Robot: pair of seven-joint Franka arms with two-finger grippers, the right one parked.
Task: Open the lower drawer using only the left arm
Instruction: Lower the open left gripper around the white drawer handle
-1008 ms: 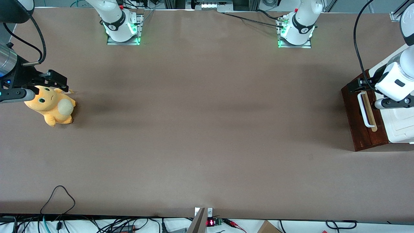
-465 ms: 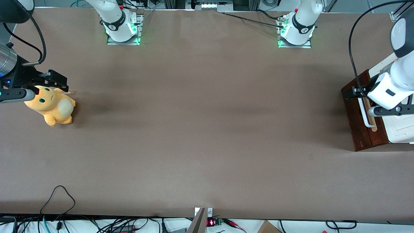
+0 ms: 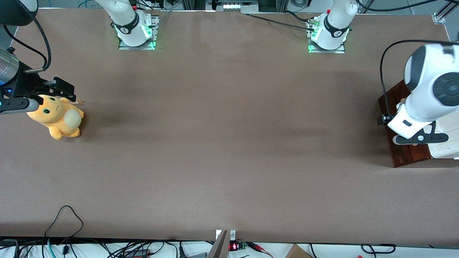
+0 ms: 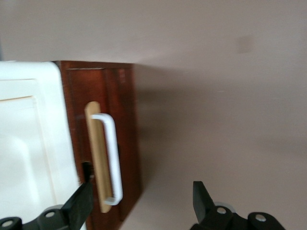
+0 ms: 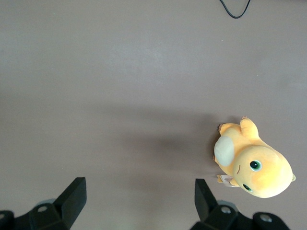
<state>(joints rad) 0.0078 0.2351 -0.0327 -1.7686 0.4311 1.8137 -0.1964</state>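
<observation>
table: brown | on it: plush toy (orange), drawer cabinet | gripper above cabinet front

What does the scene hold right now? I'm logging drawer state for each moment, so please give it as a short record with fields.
drawer: shut, dark wooden front
handle: white loop, untouched
gripper: open, hovering above the drawer front, fingers apart, holding nothing
cabinet top: white
plush toy: orange, toward the parked arm's end of the table
</observation>
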